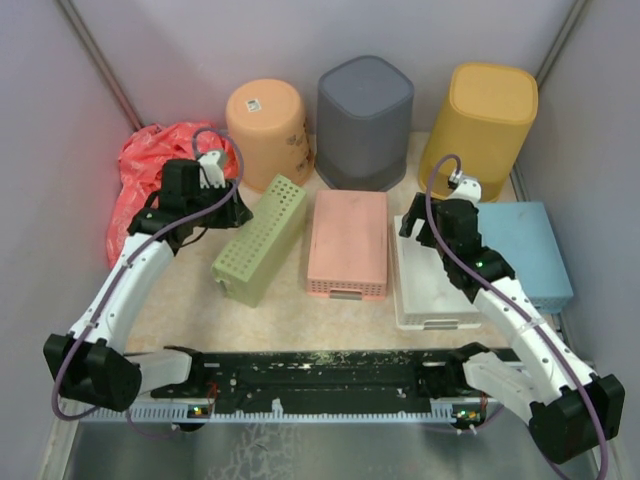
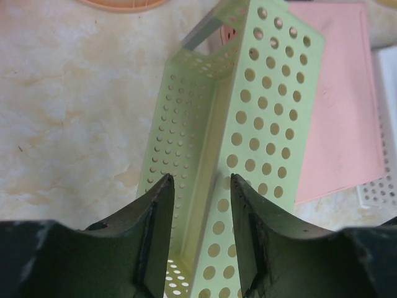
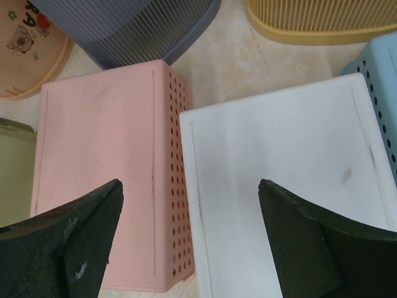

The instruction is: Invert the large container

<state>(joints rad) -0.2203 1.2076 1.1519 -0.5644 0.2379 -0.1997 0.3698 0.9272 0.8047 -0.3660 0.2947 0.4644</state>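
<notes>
Here, the green perforated container [image 1: 262, 238] lies tipped on its long side just left of the pink basket [image 1: 347, 243]. The left gripper [image 2: 200, 180] straddles its wall, jaws half-closed, grip unclear. The right gripper [image 3: 190, 186] hangs spread wide, empty, above the white basket [image 3: 279, 186].

Green basket [image 2: 273, 124] matt perf. plastic, pink bin [image 3: 99, 174] smooth plastic, tabletop [image 2: 74, 124] glossy marble-look

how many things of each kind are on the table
tall bins: 3 (peach bin, grey bin, yellow bin)
perforated baskets: 4 (green basket, pink basket, white basket, blue basket)
plastic bags: 1 (red bag)
total: 8
</notes>
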